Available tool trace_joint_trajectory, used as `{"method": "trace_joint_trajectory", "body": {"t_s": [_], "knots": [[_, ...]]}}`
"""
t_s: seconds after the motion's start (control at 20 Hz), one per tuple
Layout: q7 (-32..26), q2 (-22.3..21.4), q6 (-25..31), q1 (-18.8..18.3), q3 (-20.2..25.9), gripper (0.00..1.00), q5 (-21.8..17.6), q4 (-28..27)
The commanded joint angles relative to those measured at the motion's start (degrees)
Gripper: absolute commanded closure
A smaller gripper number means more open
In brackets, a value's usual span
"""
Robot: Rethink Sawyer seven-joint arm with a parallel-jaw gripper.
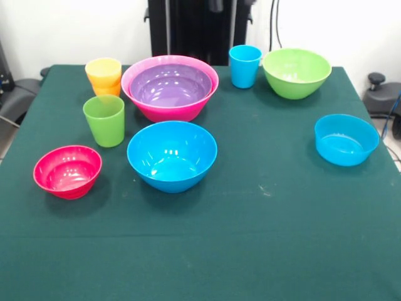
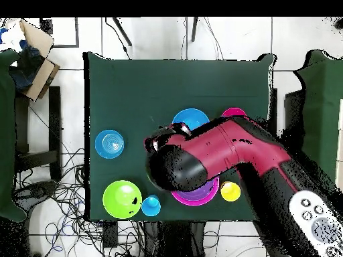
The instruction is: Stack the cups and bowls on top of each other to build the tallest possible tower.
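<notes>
Hand hidden under the arm (image 2: pixel 221 157), grip unreadable, above the table near the large blue bowl.

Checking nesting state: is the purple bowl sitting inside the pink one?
Yes, in the front view the purple bowl sits nested inside the large pink bowl, whose rim rings it.

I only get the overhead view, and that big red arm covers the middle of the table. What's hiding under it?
Observer: A large glossy pink plastic bowl with a large purple plastic bowl nested inside it.
Operator: And the yellow circle beside it?
Observer: That's a small yellow plastic cup sitting inside an orange plastic cup.
Operator: Anything else hidden?
Observer: A green plastic cup stands upright on the cloth, between that pair and the small red-pink plastic bowl.
</notes>
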Motion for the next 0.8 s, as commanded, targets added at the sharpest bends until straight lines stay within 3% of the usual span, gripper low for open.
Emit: {"method": "trace_joint_trajectory", "body": {"t_s": [0.05,0.4,0.8], "knots": [[-5.6,9.4,11.6,8.3,-11.0,0.0,-3.3,-16.7],[-5.1,14.4,14.6,14.9,-15.1,0.0,-3.7,-25.1],[-4.8,18.6,11.5,15.2,-17.3,0.0,-2.1,-25.8]]}}
